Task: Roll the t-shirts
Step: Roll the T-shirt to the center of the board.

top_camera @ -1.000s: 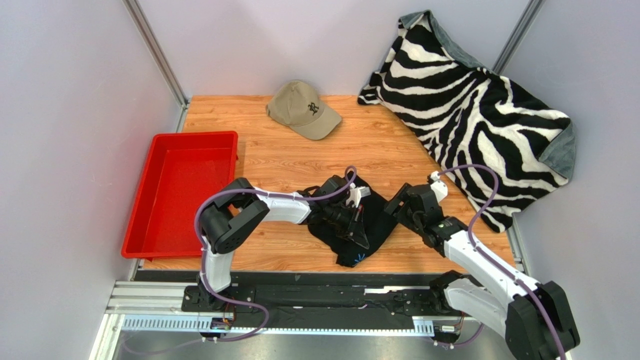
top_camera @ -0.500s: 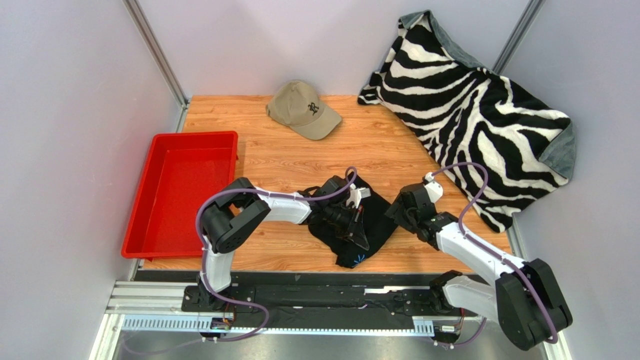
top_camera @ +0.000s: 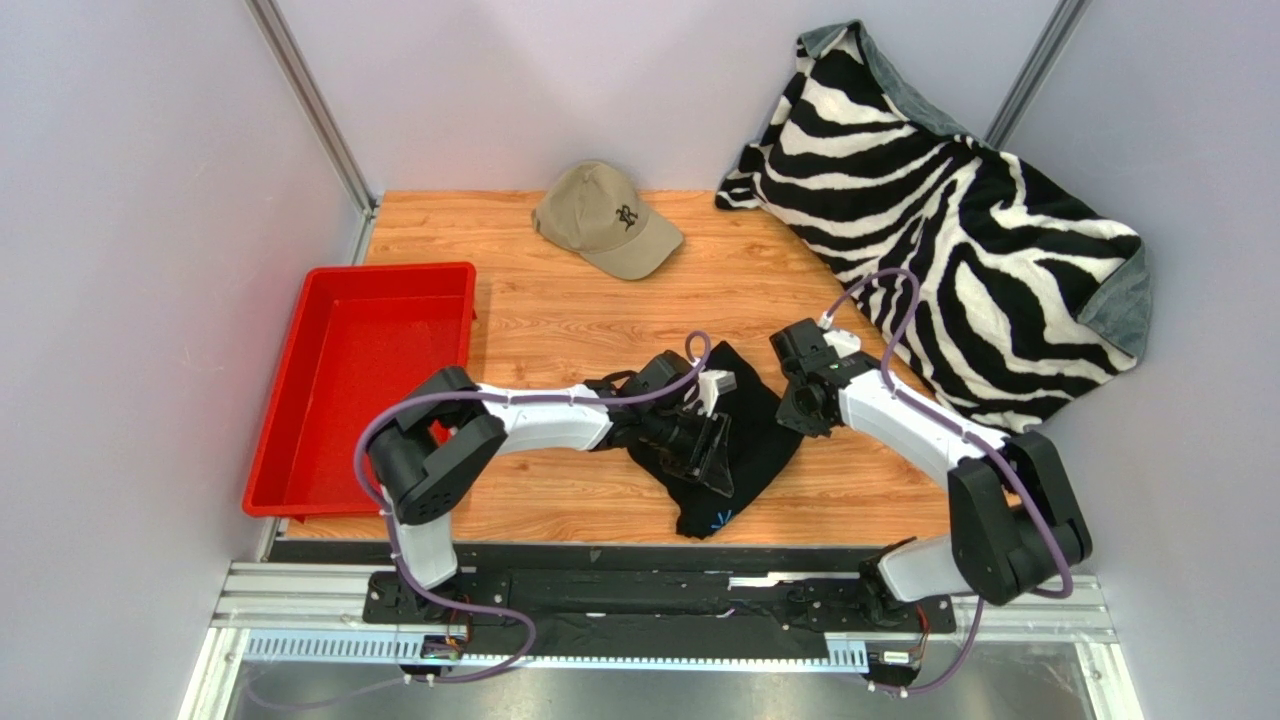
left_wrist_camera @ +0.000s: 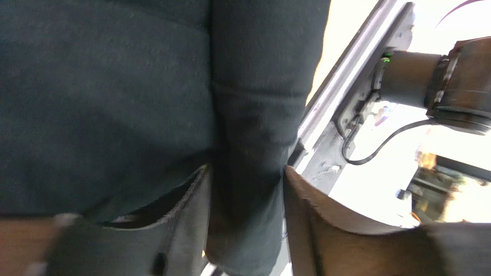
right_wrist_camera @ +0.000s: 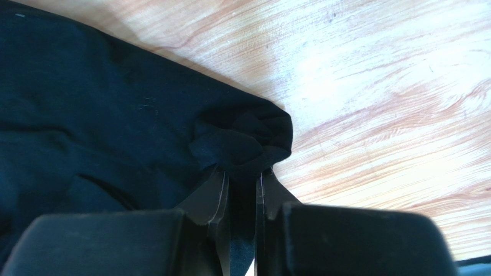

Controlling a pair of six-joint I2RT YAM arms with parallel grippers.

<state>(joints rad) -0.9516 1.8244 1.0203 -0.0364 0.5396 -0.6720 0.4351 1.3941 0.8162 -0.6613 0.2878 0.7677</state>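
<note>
Nearby cap (top_camera: 609,219), tray (top_camera: 361,393); right end effector (right_wrist_camera: 242,177) pinching t-shirt (right_wrist_camera: 104,109); left end effector (left_wrist_camera: 246,175) parted.

Black t-shirt (top_camera: 763,431) with small blue mark; tan baseball cap (top_camera: 609,218) with dark emblem; bright red tray (top_camera: 388,273); black-and-white zebra-striped blanket (top_camera: 962,225), grey-edged; orange-brown wood-grain tabletop (top_camera: 571,323); pale grey walls (top_camera: 150,150).
</note>
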